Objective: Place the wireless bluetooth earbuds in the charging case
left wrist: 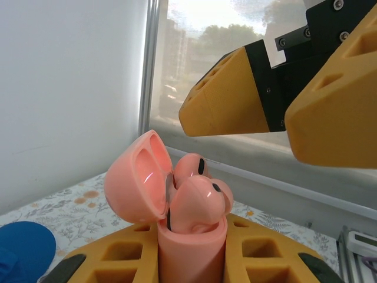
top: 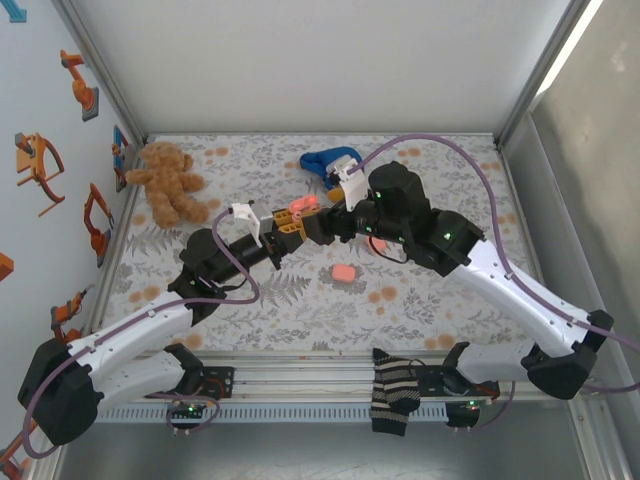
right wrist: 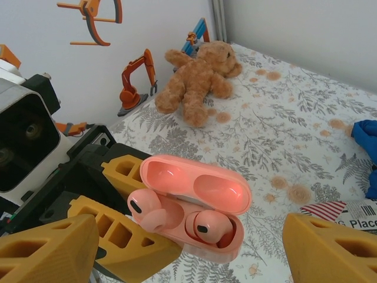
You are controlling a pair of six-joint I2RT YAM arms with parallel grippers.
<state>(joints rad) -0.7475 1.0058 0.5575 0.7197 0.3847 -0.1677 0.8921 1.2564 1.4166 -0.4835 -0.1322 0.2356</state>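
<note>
Left tool (top: 286, 222): yellow ribbed fingers clamped tight on the charging case (right wrist: 203, 187), held above mid-bench.
Right tool (left wrist: 235, 118): fingers spread wide, holding nothing, just beside the case.
Earbuds (right wrist: 209, 227): two, glossy coral plastic, sitting in the open case.
Bench (top: 300, 310): floral cloth; white walls (top: 300, 60), excavator stickers (top: 95, 220) on the left.
Loose items: two more pink items (top: 343, 272), one plush teddy bear (top: 168, 182), one striped sock (top: 392, 395).

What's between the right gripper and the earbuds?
Nothing. Left wrist view: bare air between the open right gripper above and the earbuds in the open charging case, which the left gripper holds.
</note>
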